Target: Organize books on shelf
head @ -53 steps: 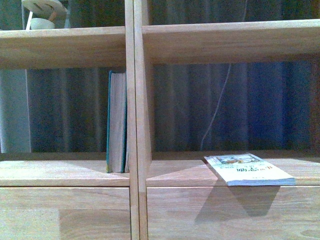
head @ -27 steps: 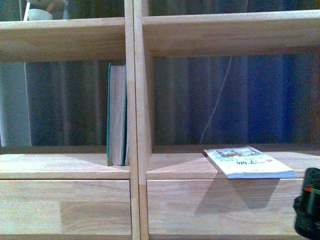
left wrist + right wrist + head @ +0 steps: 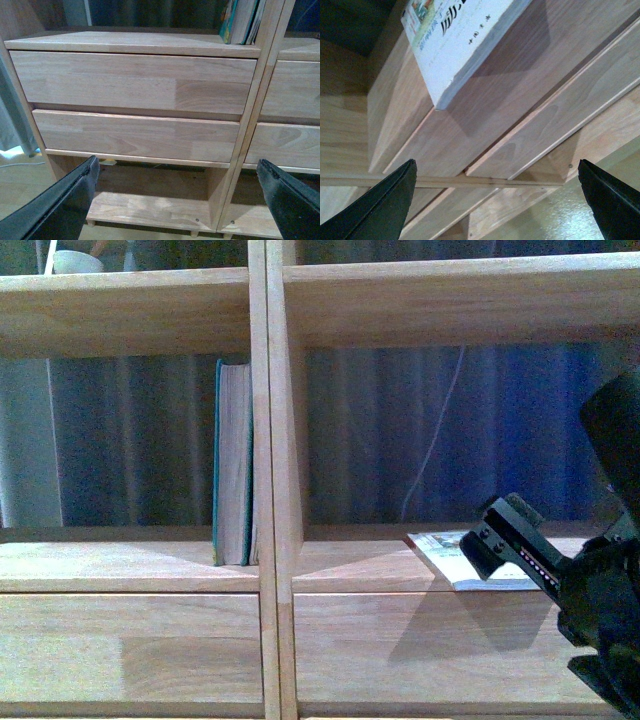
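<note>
Front view, unlike the right wrist view, shows the teal hardback (image 3: 233,465) upright beside the shelf (image 3: 270,440) divider. The right arm (image 3: 600,600) covers half the paperback (image 3: 440,550). Both left claw (image 3: 177,160) and right claw (image 3: 496,162) gape apart.

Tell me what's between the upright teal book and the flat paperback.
Front view: the shelf's vertical divider beside the teal book, then bare board up to the paperback.

In the shelf (image 3: 270,420), the thick book (image 3: 234,465) is standing upright in the left compartment, just beside the middle divider. The thin book (image 3: 440,552) is lying flat in the right compartment, overhanging its front edge above a drawer front (image 3: 400,650). The right arm's fingers (image 3: 380,210) are hovering before and below it.
</note>
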`<state>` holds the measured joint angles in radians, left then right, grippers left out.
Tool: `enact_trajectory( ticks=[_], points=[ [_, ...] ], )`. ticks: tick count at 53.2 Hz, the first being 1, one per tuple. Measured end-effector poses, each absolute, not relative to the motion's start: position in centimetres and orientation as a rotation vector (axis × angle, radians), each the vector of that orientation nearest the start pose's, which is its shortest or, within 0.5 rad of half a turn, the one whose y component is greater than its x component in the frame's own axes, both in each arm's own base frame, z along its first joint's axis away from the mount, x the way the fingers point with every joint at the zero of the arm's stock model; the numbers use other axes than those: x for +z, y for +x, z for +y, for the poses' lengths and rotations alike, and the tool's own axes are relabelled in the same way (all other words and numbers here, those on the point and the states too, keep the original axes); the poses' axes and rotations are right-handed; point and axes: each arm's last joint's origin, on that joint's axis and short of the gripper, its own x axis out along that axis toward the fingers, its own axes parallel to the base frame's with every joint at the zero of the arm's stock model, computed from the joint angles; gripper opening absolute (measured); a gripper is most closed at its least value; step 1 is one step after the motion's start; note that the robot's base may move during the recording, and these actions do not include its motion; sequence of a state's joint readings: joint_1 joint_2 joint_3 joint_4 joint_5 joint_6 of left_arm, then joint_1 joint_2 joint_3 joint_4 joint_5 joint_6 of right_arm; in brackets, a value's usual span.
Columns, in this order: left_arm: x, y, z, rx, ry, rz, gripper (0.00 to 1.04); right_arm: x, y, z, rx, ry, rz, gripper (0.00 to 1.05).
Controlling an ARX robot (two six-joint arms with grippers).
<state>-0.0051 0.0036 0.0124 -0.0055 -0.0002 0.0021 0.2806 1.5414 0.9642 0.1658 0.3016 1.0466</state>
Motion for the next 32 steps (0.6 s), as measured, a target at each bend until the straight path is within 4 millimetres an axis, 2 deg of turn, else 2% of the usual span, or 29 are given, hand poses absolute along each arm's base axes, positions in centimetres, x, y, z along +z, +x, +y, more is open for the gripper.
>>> enact_trajectory(
  ticks=[10,32],
  points=[
    [16.7,9.7,0.0,-0.005,0.002,-0.003,0.97,25.2,34.7,9.0,-0.221,1.003,0.345,0.98],
    [16.7,9.7,0.0,-0.005,0.002,-0.003,0.97,25.2,38.7,9.9,-0.228,1.065,0.334,0.98]
  ],
)
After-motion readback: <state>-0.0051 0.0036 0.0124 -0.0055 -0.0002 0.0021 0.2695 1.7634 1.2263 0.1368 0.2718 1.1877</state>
